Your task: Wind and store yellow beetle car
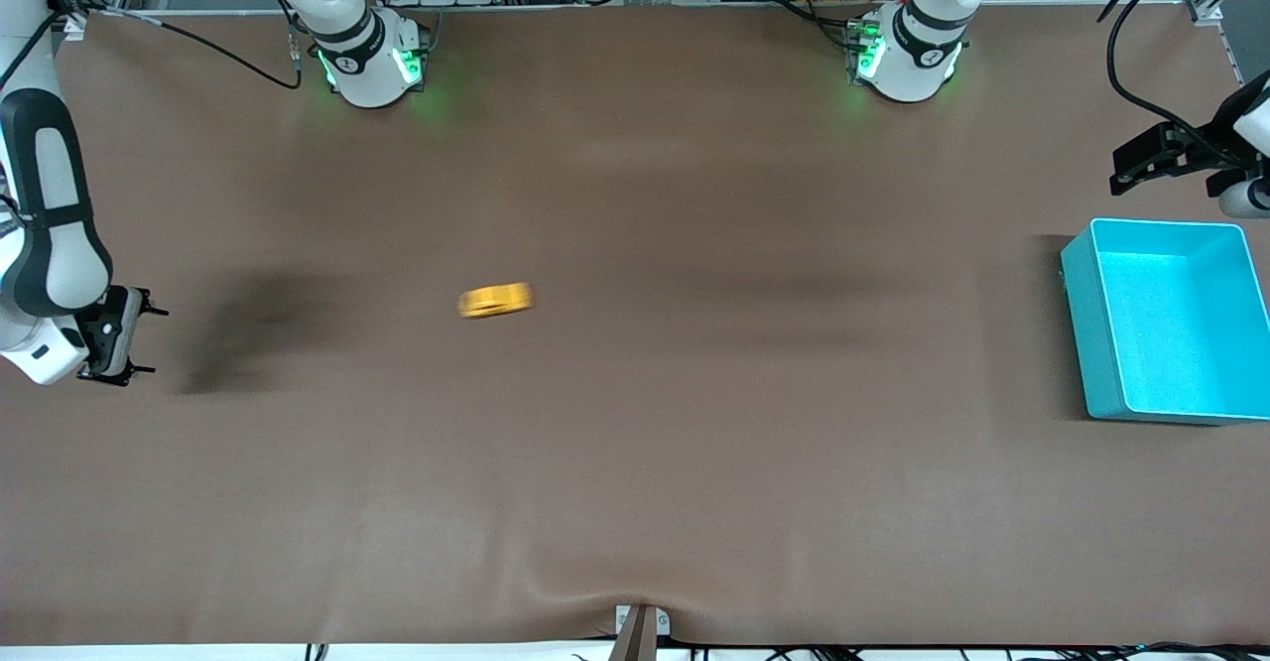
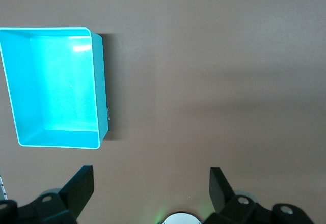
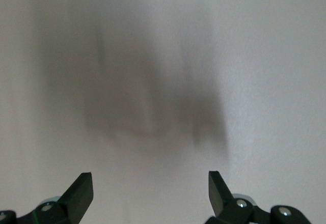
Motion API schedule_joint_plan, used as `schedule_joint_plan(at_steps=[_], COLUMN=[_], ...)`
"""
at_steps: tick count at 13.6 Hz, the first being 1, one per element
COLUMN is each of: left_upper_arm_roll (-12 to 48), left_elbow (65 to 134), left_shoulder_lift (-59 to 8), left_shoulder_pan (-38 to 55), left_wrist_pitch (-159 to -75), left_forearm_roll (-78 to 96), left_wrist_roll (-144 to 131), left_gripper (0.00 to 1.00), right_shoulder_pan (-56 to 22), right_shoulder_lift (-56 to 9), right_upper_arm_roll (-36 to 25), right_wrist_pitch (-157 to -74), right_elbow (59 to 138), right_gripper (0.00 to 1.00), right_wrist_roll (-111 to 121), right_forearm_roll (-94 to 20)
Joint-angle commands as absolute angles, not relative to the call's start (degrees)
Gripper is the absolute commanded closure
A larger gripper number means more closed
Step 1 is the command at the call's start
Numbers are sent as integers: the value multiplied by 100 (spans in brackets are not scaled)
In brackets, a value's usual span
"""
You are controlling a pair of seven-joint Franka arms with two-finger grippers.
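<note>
- Both arms wear glossy white shells with black bands at the joints.
- Round white bases glow green at their sides.
- Black cables trail from the arms.
- The right pincer (image 1: 144, 341) and left pincer (image 1: 1126, 173) are matte black, with wedge-shaped fingers (image 2: 81, 186) and small round screws.

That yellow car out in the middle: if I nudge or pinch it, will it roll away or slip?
The car shows as a streaked blur on the bare table, so it probably rolls freely; a nudge may send it off. It looks tiny and low, so likely light, and it could squirt from closing jaws. Both grippers, left and right, are open and nowhere near it.
</note>
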State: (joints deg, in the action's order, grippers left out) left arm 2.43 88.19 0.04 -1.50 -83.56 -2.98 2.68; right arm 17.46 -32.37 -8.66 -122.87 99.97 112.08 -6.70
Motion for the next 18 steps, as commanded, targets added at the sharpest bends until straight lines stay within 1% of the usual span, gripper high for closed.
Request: schedule_joint_plan(at_steps=[1,6,16,18], left_upper_arm_roll=[255,255,264,264], left_elbow=[8842,8868,8868,8868], left_shoulder_lift=[26,26,18,18], left_shoulder_pan=[-167,-167,-141,-141], left_wrist_pitch=[-8358,-8358,-8472,-8499], left_forearm_roll=[-308,-308,-325,-316], left_wrist_roll=[281,273,185,185], left_gripper=[0,0,0,0], right_shoulder_pan=[1951,2074,1987,1943], right_shoulder_lift=[-3322,-3314,-3278,-3278], right_upper_arm_roll=[-773,-773,-773,-773], right_wrist_pitch=[-12182,-12059,-12032,-11744], right_elbow=[9844,9853,9703,9581], right_gripper=[0,0,0,0], right_wrist_roll=[11285,11294,11145,11031], right_forearm_roll=[-773,-782,-931,-949])
